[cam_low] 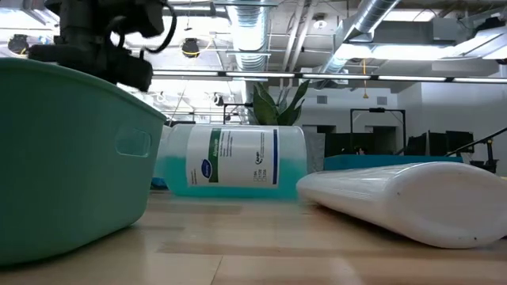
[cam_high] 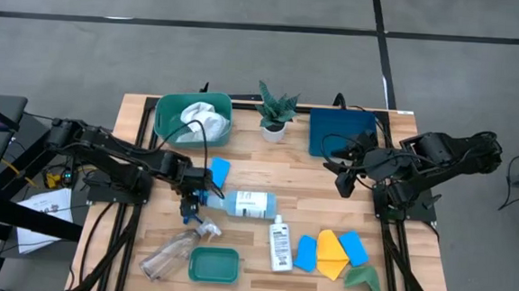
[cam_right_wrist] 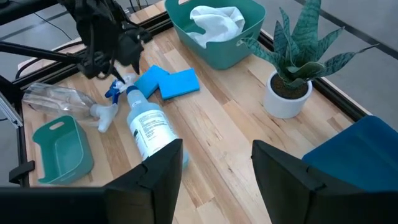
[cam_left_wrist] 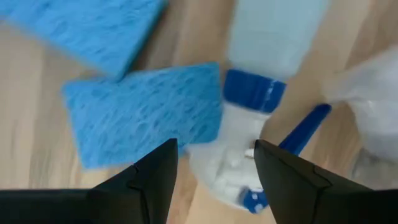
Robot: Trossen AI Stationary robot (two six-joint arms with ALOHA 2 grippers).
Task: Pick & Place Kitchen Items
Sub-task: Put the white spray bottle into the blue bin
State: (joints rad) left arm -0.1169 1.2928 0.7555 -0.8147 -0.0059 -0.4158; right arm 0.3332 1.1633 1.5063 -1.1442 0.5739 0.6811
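High view, whole tabletop (cam_high: 257,177): the left pincer (cam_high: 193,198) hovers over the blue trigger end of the light blue spray bottle (cam_high: 242,203), which lies on its side near the middle of the tabletop with two blue sponges (cam_high: 219,170) just beside its nozzle. Left wrist view: the two fingers (cam_left_wrist: 152,177) stand apart and empty, straddling the trigger head from above without touching it (nothing is clamped). The right pincer (cam_high: 346,181) waits at the right, just in front of the dark blue tray (cam_high: 341,132); right wrist view shows its fingers (cam_right_wrist: 283,165) apart and empty as well.

Progress, judged from the layout: only a white cloth (cam_high: 202,119) lies in the large green tub (cam_high: 193,121) at the back left, so the task looks barely begun. Left loose on the tabletop are the light blue spray bottle, the two sponges beside it, a clear spray bottle (cam_high: 172,253) at the front left next to a small empty green tub (cam_high: 213,265), a small white bottle (cam_high: 279,246), and at the front right two further blue sponges (cam_high: 354,248), a yellow cloth (cam_high: 331,252) and a green cloth (cam_high: 366,280). The potted plant (cam_high: 274,110) stands at the back between tub and tray. The step in hand appears to be a grasp on the light blue spray bottle.
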